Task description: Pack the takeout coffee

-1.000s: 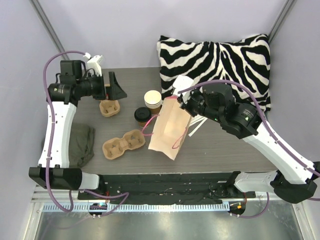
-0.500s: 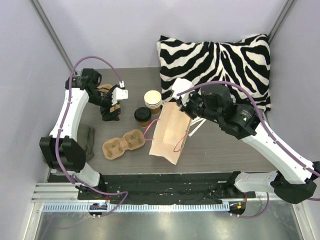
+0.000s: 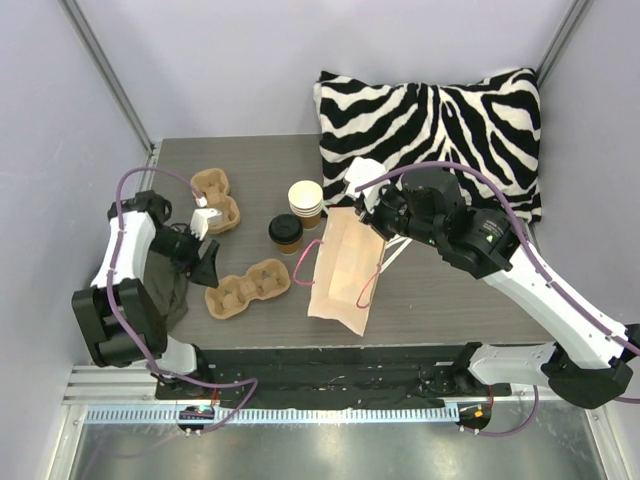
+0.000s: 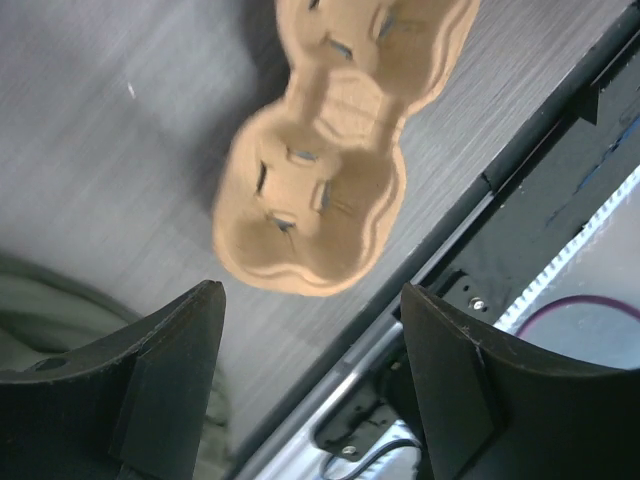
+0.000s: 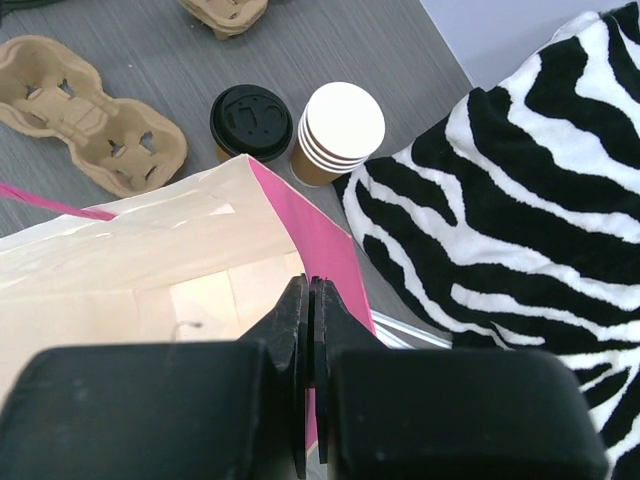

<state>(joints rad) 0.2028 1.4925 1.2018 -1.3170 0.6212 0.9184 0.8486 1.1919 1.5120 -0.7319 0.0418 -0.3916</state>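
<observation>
left fingers (image 3: 207, 262): apart, empty, carrier (image 4: 320, 190) just ahead of them
right fingers (image 5: 310, 330): clamped on bag (image 5: 150, 270) rim, propping the mouth open
cups (image 5: 340, 130): stacked beyond right fingers, not packed yet

Both arms on my feed are built alike. The left arm (image 3: 122, 255) and the right arm (image 3: 555, 300) carry glossy white shells on their long links and chunky black housings at the joints and bases. A purple cable (image 3: 122, 190) runs in loose loops along the left one, and a second purple cable (image 3: 500, 195) runs along the right. I see a small white bracket (image 3: 205, 222) at the left wrist. Up close, the left gripper (image 4: 310, 300) has matte black, wedge-shaped fingers with bevelled edges. The right gripper (image 5: 310, 285) has boxy black finger bodies with rounded corners that narrow to thin flat blades.
</observation>
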